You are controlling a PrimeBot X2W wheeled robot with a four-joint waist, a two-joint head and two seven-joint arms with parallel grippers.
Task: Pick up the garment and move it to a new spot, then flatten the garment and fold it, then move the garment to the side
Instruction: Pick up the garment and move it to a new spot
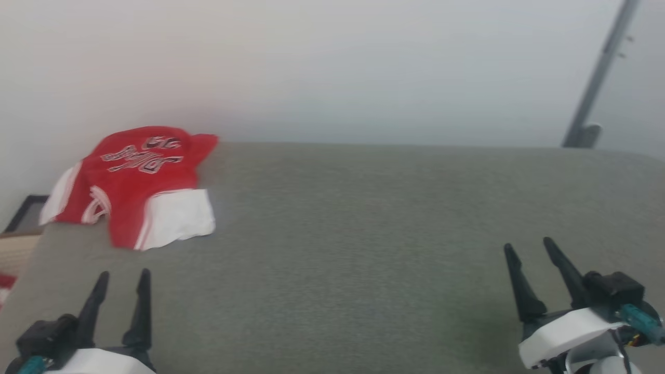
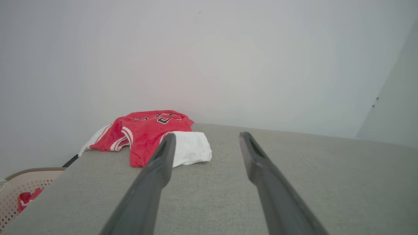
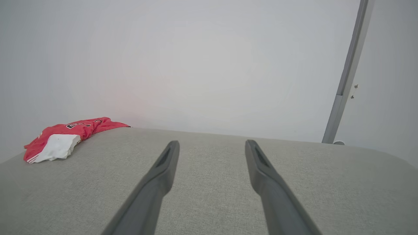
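Observation:
The garment (image 1: 135, 182), a red jersey with white sleeves and black lettering, lies crumpled at the far left corner of the grey padded surface (image 1: 363, 249). It also appears ahead of my left gripper as the garment (image 2: 147, 133) and far off to the left as the garment (image 3: 65, 137). My left gripper (image 1: 123, 275) rests open at the lower left, some way short of the jersey, with nothing between its fingers. My right gripper (image 1: 529, 246) is open at the lower right, far from the jersey, and holds nothing.
A cream plastic basket (image 2: 19, 189) with a small red cloth bundle (image 2: 27, 197) stands beside the surface's left edge. A pale wall rises behind the surface. A grey pole (image 1: 597, 78) leans at the back right.

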